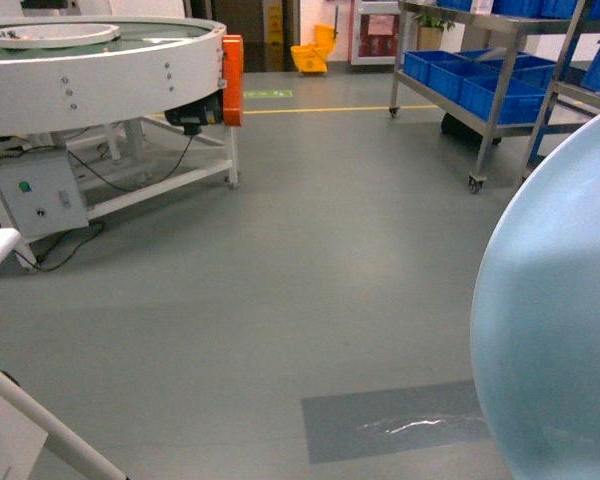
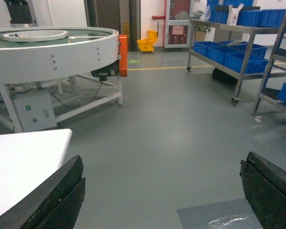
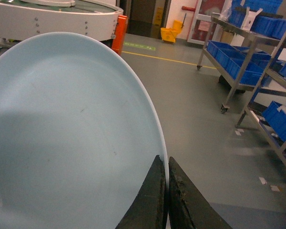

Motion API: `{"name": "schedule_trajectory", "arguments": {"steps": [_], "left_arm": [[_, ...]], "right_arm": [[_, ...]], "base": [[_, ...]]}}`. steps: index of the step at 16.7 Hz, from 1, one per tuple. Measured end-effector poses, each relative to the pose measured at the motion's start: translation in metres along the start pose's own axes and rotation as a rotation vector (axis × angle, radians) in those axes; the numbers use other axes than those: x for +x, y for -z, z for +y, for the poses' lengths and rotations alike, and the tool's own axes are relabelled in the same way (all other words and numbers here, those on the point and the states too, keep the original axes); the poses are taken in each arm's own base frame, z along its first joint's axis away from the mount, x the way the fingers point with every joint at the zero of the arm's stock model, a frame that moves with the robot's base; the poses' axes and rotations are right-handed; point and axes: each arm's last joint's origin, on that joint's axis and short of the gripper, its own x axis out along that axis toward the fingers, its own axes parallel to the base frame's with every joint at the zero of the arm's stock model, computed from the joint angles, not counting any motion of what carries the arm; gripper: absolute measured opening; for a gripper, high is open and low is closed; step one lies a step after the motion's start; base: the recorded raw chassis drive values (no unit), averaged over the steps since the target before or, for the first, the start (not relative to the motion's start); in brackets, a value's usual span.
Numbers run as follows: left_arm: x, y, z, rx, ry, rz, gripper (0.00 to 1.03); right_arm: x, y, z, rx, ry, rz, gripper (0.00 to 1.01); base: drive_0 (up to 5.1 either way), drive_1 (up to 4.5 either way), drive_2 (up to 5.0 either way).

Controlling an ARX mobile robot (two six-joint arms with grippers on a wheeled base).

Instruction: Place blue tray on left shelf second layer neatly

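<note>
Pale sky-blue round plastic tray [image 3: 62, 133]: held on edge, rim pinched in right claw [image 3: 167, 191], well apart from stainless-steel shelf [image 1: 485, 110]. Left claw [image 2: 162, 191]: wide, holding nothing. No legible writing.

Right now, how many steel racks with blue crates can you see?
2. One wheeled steel rack stands across the floor at upper right, loaded with blue crates. A second rack stands nearer on the far right, partly cut off; more may be out of view.

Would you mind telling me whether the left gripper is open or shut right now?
Open. In the left wrist view the left gripper has its jaws spread wide, with bare floor between them.
</note>
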Motion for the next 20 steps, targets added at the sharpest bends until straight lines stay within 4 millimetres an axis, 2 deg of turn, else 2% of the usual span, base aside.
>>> {"name": "schedule_trajectory", "arguments": {"steps": [20], "left_arm": [[0.0, 0.0001, 0.0, 0.0, 0.0, 0.001, 0.98]], "right_arm": [[0.0001, 0.0007, 0.0001, 0.0, 0.0, 0.002, 0.02]], "base": [[-0.1, 4.17, -4.3]]}}
